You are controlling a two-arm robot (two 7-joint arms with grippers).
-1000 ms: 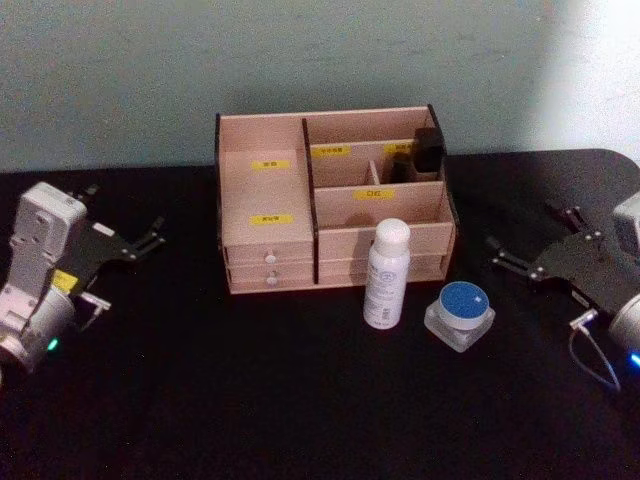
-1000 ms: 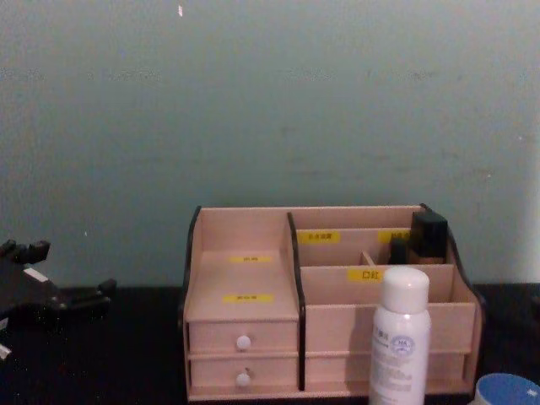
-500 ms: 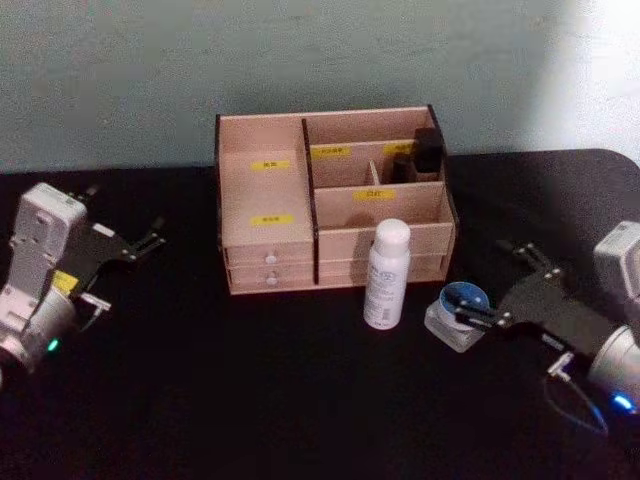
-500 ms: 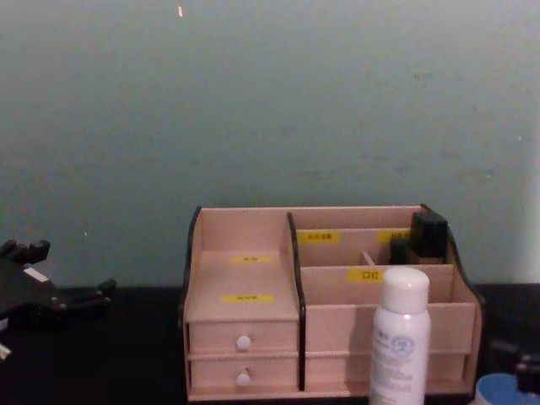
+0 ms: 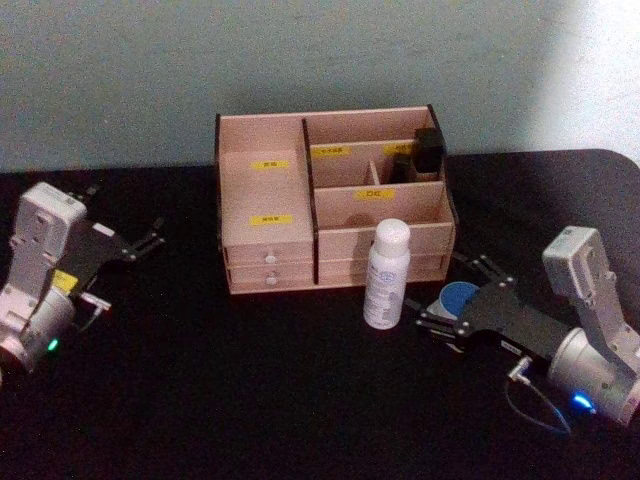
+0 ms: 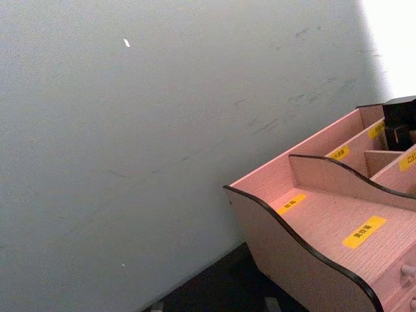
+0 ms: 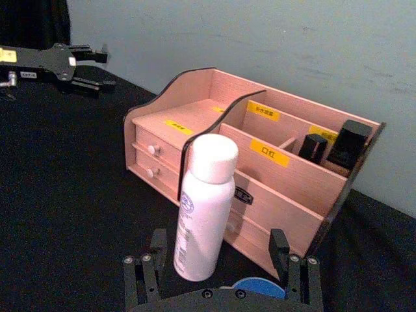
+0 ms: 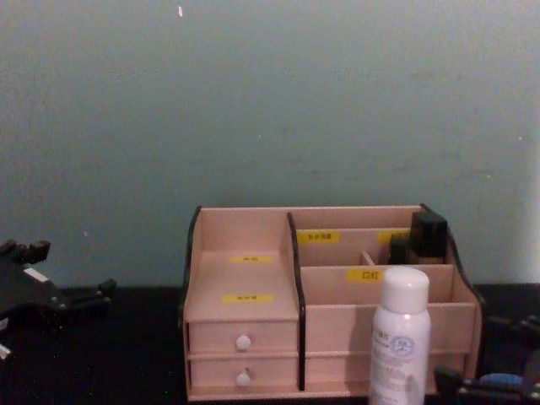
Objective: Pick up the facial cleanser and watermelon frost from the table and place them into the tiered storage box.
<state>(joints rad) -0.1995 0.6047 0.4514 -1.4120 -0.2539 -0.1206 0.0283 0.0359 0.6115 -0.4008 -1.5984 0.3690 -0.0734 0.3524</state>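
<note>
The facial cleanser, a tall white bottle, stands upright just in front of the tiered storage box. To its right sits the watermelon frost, of which mostly the blue lid shows. My right gripper is open and low over the table, one finger on each side of the jar. In the right wrist view the fingers stand wide apart, with the blue lid between them and the bottle just beyond. My left gripper rests open at the far left.
Two black items stand in the box's back right compartment. Two small white-knobbed drawers face forward on its left side. A black cloth covers the table and a grey-green wall rises behind the box.
My right arm has swung in from the table's right side and dropped, so its open fingers now straddle the jar. The left arm has stayed put.
</note>
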